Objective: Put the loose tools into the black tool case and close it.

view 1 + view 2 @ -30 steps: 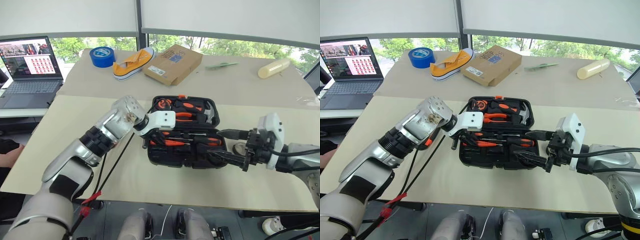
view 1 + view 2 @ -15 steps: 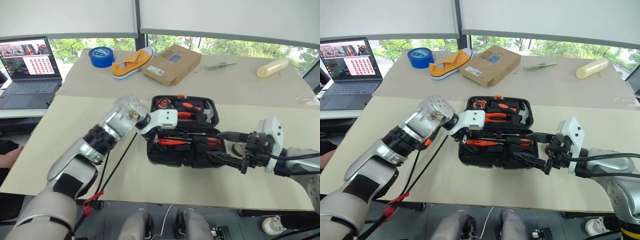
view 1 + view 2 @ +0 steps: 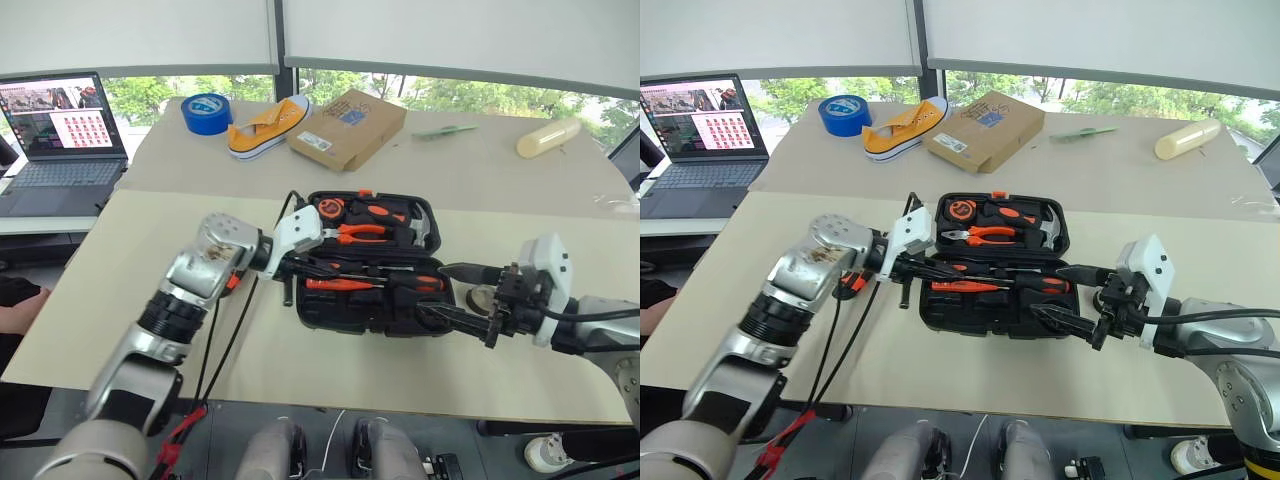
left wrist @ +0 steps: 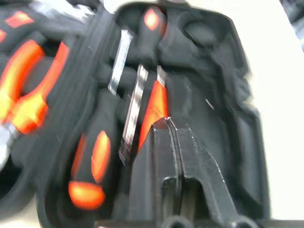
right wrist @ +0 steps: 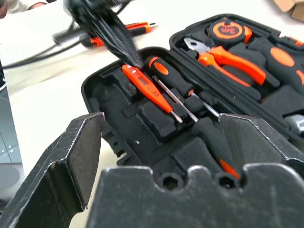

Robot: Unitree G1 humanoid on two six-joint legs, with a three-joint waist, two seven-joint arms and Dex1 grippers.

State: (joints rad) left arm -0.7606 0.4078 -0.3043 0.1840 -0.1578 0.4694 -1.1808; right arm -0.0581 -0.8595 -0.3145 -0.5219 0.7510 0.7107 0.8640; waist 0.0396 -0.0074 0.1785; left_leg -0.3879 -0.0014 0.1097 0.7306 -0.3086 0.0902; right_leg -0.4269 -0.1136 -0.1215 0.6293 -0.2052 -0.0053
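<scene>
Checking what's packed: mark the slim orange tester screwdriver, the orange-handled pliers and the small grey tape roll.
slim orange tester screwdriver [image 5: 145, 87], right wrist view, mid-handle.
orange-handled pliers [image 3: 362, 232], left eye view, upper handle.
small grey tape roll [image 3: 479, 299], left eye view, visible rim.

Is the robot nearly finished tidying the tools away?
Partly. Done: a slim orange tester screwdriver and a black-and-orange-handled screwdriver lie in the black plastic tool case. In hand: the shut left tool points in beside the tester; the right tool hovers open. Left: a small grey tape roll sits outside, and the lid is open.
</scene>
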